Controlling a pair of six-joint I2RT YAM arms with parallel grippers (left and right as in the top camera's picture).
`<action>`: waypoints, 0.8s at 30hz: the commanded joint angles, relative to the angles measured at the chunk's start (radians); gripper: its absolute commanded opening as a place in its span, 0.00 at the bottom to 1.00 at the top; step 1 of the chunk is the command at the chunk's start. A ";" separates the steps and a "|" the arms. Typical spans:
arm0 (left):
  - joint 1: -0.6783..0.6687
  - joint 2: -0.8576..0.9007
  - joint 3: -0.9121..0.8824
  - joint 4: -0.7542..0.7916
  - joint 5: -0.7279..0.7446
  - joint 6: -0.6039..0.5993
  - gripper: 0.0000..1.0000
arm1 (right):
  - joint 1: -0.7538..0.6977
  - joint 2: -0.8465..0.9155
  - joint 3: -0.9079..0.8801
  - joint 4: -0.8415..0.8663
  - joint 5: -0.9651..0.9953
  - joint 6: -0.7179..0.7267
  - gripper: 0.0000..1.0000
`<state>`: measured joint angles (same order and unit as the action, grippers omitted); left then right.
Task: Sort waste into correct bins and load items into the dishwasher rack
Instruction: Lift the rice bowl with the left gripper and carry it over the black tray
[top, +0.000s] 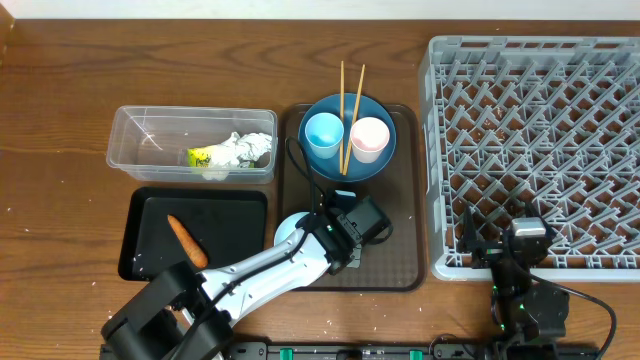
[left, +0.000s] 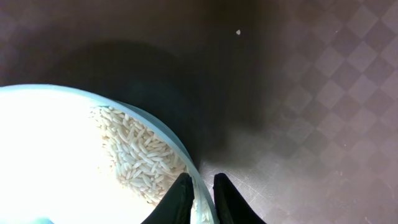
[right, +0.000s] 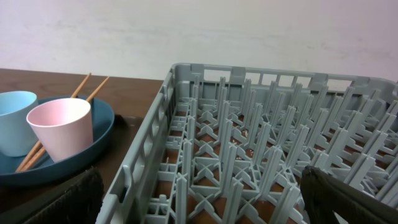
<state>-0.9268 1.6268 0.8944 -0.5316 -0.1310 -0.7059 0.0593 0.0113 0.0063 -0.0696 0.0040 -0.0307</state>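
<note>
The left gripper (left: 203, 190) is clamping the white bowl (left: 50, 162) at its rim: stiff, probably slick, rice (left: 137, 155) loose inside; right gripper (right: 205, 196) is hovering, jaws apart.

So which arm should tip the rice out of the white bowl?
Left. The left gripper pinches the rim of the white bowl holding the rice, beside the black tray; the right gripper hangs open over by the rack.
</note>
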 joint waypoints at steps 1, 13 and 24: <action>-0.004 -0.019 -0.004 -0.009 -0.011 0.005 0.10 | -0.006 -0.004 -0.001 -0.003 0.007 -0.001 0.99; -0.004 -0.021 -0.004 -0.057 -0.007 0.005 0.06 | -0.006 -0.004 -0.001 -0.003 0.007 -0.001 0.99; -0.004 -0.080 -0.004 -0.062 0.026 0.028 0.06 | -0.006 -0.004 -0.001 -0.003 0.007 -0.001 0.99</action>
<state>-0.9314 1.5799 0.8944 -0.5915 -0.1329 -0.6998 0.0593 0.0113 0.0063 -0.0696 0.0040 -0.0307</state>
